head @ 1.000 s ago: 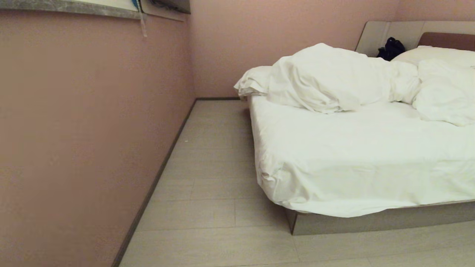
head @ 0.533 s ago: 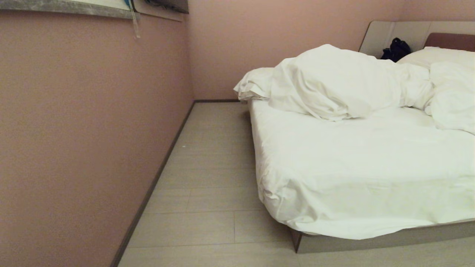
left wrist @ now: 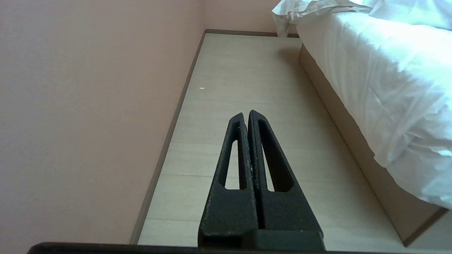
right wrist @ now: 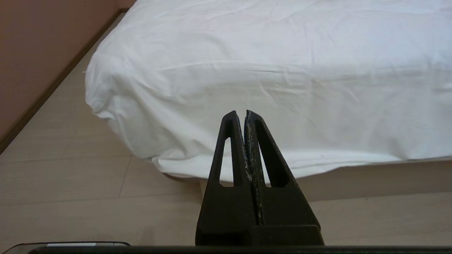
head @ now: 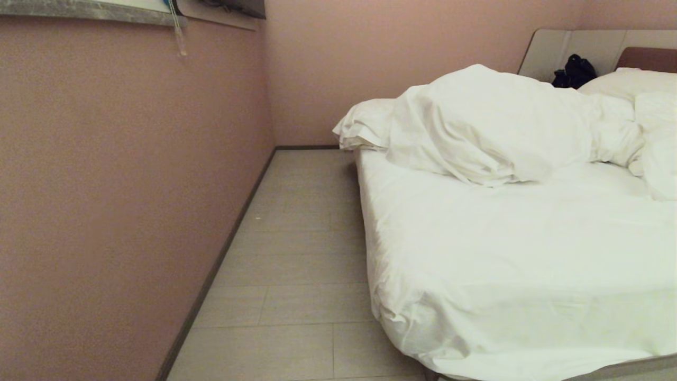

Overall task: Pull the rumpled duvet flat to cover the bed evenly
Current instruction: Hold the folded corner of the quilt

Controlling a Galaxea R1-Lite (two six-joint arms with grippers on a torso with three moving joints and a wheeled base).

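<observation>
While both grippers, left gripper [left wrist: 246, 116] and right gripper [right wrist: 240, 114], sit closed and empty, the duvet [head: 492, 124] is bunched at the headboard [head: 545, 53]; you risk grabbing the sheet [head: 502, 254] or a pillow [head: 629, 82].

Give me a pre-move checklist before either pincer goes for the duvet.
1. Puffy white duvet located: ok, heaped at the head end of the low white-sheeted bed.
2. Left pincer free: ok, shut and empty, over the pale plank floor.
3. Right pincer free: ok, shut and empty, facing the bed's foot corner.
4. Pincers open for grasping: not ok.
5. Duvet within reach: cannot tell.
6. Small black object by the headboard clear of the duvet: cannot tell.
</observation>
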